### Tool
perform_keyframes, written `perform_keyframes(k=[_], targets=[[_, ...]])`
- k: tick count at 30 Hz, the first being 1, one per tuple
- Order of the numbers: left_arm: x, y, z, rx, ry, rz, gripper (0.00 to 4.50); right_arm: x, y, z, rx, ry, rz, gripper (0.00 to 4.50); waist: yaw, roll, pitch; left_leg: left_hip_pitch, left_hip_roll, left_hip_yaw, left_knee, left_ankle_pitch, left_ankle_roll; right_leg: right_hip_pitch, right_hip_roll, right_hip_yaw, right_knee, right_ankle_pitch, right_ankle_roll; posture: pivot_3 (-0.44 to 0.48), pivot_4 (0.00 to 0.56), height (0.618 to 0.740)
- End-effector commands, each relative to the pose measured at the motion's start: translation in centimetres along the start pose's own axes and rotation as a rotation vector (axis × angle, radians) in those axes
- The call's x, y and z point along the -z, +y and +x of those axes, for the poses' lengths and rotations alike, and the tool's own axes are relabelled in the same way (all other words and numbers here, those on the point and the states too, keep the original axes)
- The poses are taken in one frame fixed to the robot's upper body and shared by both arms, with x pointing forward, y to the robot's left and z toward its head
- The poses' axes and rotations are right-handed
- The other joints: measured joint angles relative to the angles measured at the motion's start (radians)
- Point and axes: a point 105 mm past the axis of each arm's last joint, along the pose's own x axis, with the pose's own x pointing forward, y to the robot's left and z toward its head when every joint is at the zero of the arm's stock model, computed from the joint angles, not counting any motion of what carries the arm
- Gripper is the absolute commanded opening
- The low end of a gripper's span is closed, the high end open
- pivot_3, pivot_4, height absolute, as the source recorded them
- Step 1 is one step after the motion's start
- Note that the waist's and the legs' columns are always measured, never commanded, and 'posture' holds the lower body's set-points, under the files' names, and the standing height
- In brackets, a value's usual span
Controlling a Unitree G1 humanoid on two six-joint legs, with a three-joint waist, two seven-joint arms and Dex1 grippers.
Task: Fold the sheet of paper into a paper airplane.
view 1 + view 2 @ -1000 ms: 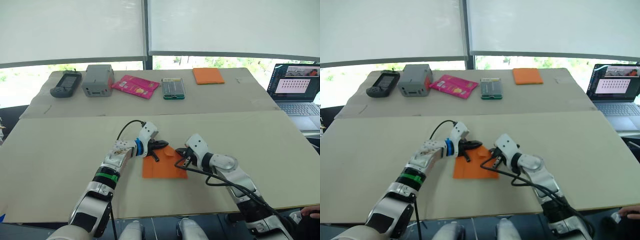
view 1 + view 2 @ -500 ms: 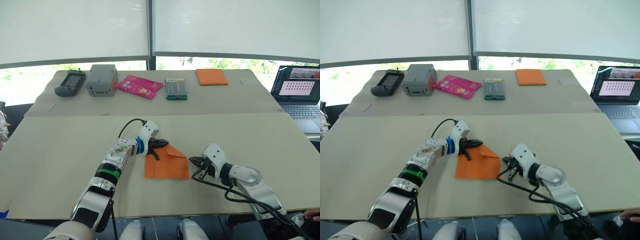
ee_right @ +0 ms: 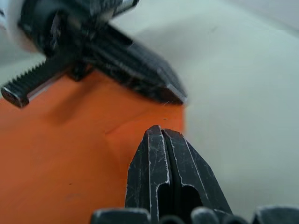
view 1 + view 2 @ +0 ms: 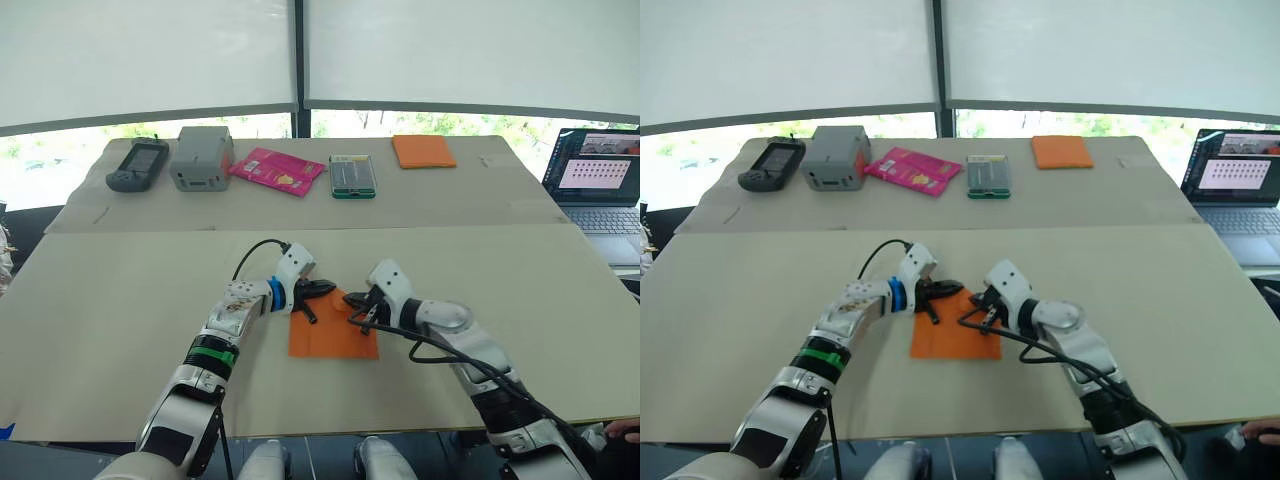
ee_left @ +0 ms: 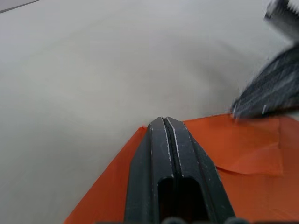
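A: Overhead, where does the sheet of paper (image 4: 333,332) lie?
B: On the near table, between both arms; left gripper (image 4: 318,291) and right gripper (image 4: 352,304) meet at its far edge.
A: Wrist views?
B: Both pincers closed, pressing paper, gripping nothing.

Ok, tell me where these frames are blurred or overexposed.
Left eye view: the windows behind the far table are blown out white, while the sheet of paper is evenly lit. Left wrist view: the right gripper is smeared with blur, while the left gripper reads crisp. Right wrist view: the left gripper behind the fingertips is soft.
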Motion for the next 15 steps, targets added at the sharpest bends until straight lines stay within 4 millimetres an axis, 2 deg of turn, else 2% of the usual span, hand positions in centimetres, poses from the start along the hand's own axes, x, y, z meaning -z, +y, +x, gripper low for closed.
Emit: perform_keyframes(k=[1, 5, 8, 10, 14, 15], targets=[[1.3, 0.2, -0.5, -0.023, 0.043, -0.022, 0.00, 1.3, 0.2, -0.3, 0.007, 0.028, 0.015, 0.02, 0.000, 0.000, 0.000, 0.000, 0.000, 0.000, 0.000, 0.000, 0.000, 0.000, 0.000, 0.000, 0.000, 0.000, 0.000, 0.000, 0.150, 0.740], [0.9, 0.7, -1.1, -0.047, 0.018, -0.035, 0.00, 2.9, 1.0, -0.9, 0.003, 0.062, 0.045, 0.02, 0.000, 0.000, 0.000, 0.003, 0.000, 0.000, 0.000, 0.000, 0.000, 0.002, 0.002, 0.000, 0.000, 0.000, 0.001, 0.000, 0.150, 0.740], [-0.5, 2.0, -2.6, -0.088, -0.059, -0.137, 0.00, 3.1, 1.1, -0.7, 0.002, 0.065, 0.049, 0.02, -0.008, 0.000, 0.000, 0.004, 0.001, 0.000, 0.000, 0.000, 0.000, 0.003, 0.003, 0.000, 0.001, -0.001, 0.002, 0.000, 0.150, 0.740], [-1.4, 3.1, -4.1, -0.123, -0.122, -0.233, 0.00, 3.0, 1.1, -0.5, -0.003, 0.063, 0.044, 0.02, -0.016, 0.000, 0.000, 0.004, 0.002, 0.000, 0.000, 0.000, 0.000, 0.003, 0.004, 0.000, 0.001, -0.003, 0.006, 0.000, 0.150, 0.740], [-2.8, 5.1, -8.4, -0.230, -0.208, -0.354, 0.00, 2.8, 1.5, 0.1, -0.024, 0.052, 0.047, 0.02, -0.027, 0.000, 0.000, 0.005, 0.003, -0.002, 0.000, 0.001, 0.001, 0.002, 0.005, 0.000, 0.003, -0.003, 0.006, 0.000, 0.150, 0.740], [-2.9, 5.1, -9.1, -0.232, -0.217, -0.379, 0.26, 2.8, 1.5, 0.3, -0.026, 0.051, 0.049, 0.00, -0.028, 0.000, 0.000, 0.005, 0.003, -0.002, 0.000, 0.001, 0.001, 0.002, 0.004, 0.000, 0.003, -0.003, 0.006, 0.000, 0.150, 0.740]])
